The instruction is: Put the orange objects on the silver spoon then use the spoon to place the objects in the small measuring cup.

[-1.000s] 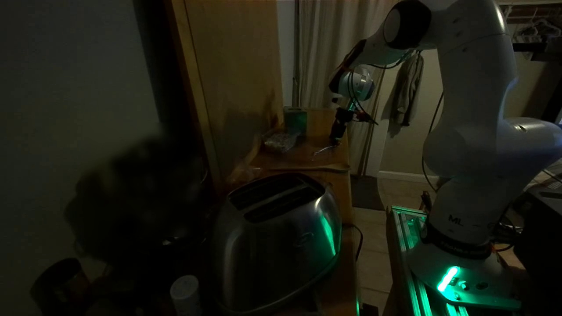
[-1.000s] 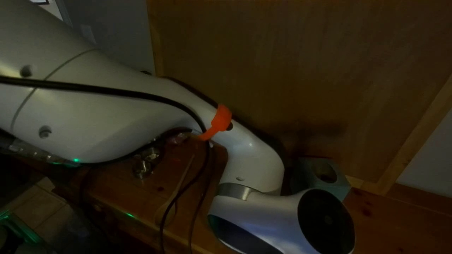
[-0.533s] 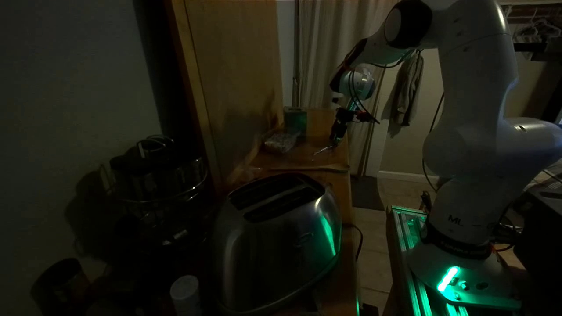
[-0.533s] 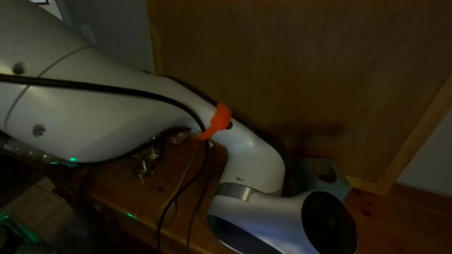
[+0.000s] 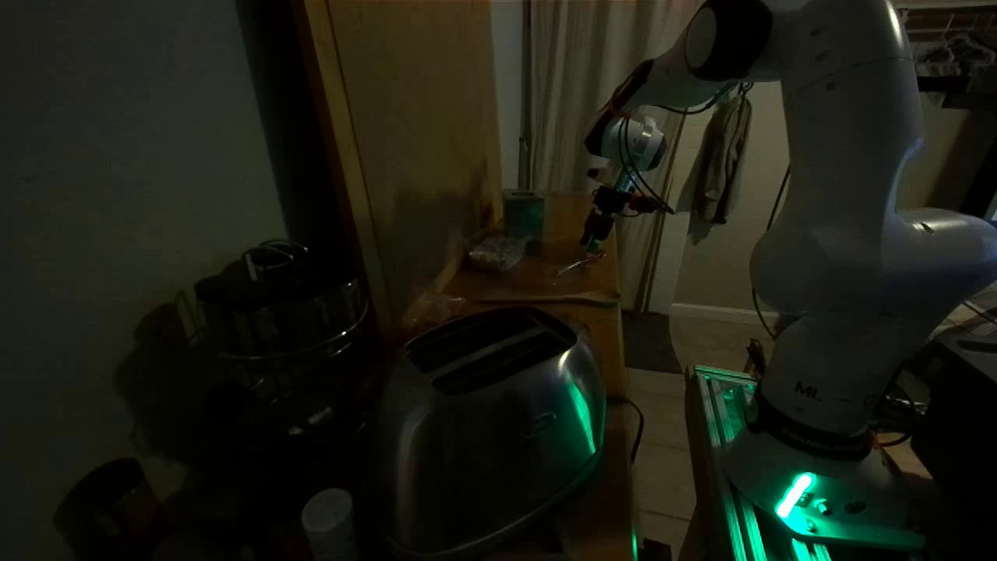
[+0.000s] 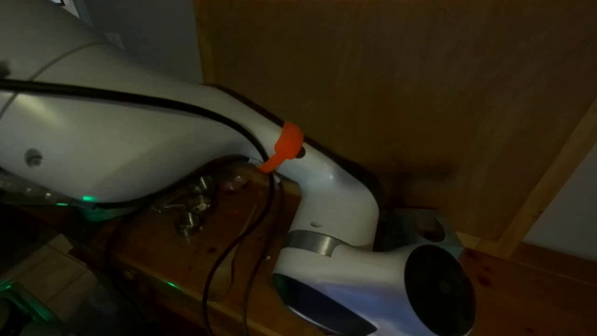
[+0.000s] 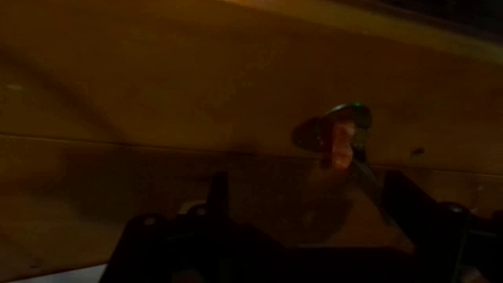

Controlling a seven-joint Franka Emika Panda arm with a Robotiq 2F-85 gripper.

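In the wrist view orange objects [image 7: 342, 145] lie pressed together on the bowl of the silver spoon [image 7: 362, 118]. The spoon's handle runs down behind my right finger. In an exterior view the spoon [image 5: 575, 266] lies on the wooden table with a small orange spot [image 5: 599, 255] at its bowl end. My gripper [image 7: 306, 173] is open, its fingers wide apart with nothing between them; in an exterior view it hangs just above the spoon [image 5: 591, 246]. Several small metal cups [image 6: 189, 224] stand on the table beneath the arm; I cannot tell which is the small measuring cup.
A metal toaster [image 5: 498, 436] fills the near end of the table. A wooden spoon [image 5: 580, 298] lies on the table just beyond it. A clear plastic package [image 5: 497, 253] and a tissue box [image 5: 524, 216] stand along the wooden panel [image 5: 420, 125]. The table's edge [image 5: 621, 343] is close to the gripper.
My gripper has lifted slightly and shifted left in an exterior view, and the orange spot at the spoon's bowl shows more. The forearm has risen, uncovering more of the metal cups.
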